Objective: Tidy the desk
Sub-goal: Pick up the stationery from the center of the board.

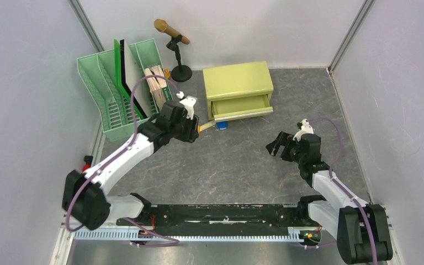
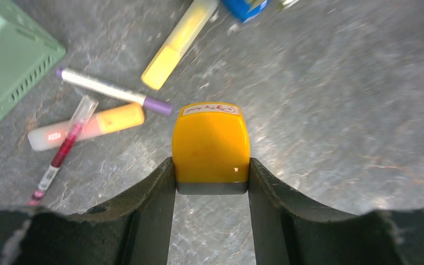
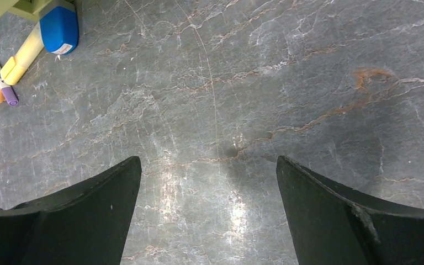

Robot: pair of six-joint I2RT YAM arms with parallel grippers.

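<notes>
Presently, left gripper (image 2: 211, 168): both jaws pressed flat against the sides of a yellow block (image 2: 211, 142), half closed and gripping it. The block is glossy and round-cornered, with a dark base band and a white label on its far face. It is held up clear of the desk (image 1: 232, 165). The desk lies directly beneath both sets of jaws. It is a flat dark grey slab with a stone-like mottle, pale veins and a few rusty streaks.

Right gripper (image 3: 208, 161): jaws spread wide with nothing between them, over bare desk.

Loose on the desk beyond the block:
- yellow highlighter (image 2: 179, 41)
- purple-capped marker (image 2: 113, 91)
- orange highlighter (image 2: 88, 126)
- thin red pen (image 2: 63, 149)
- blue object (image 2: 245, 6), partly out of frame

Containers:
- Green slotted file rack (image 1: 102, 94), far left. It holds upright white, black and green boards and a pale wooden-looking bundle.
- Yellow-green cabinet (image 1: 237, 83), far centre, upper drawer pulled out.
</notes>
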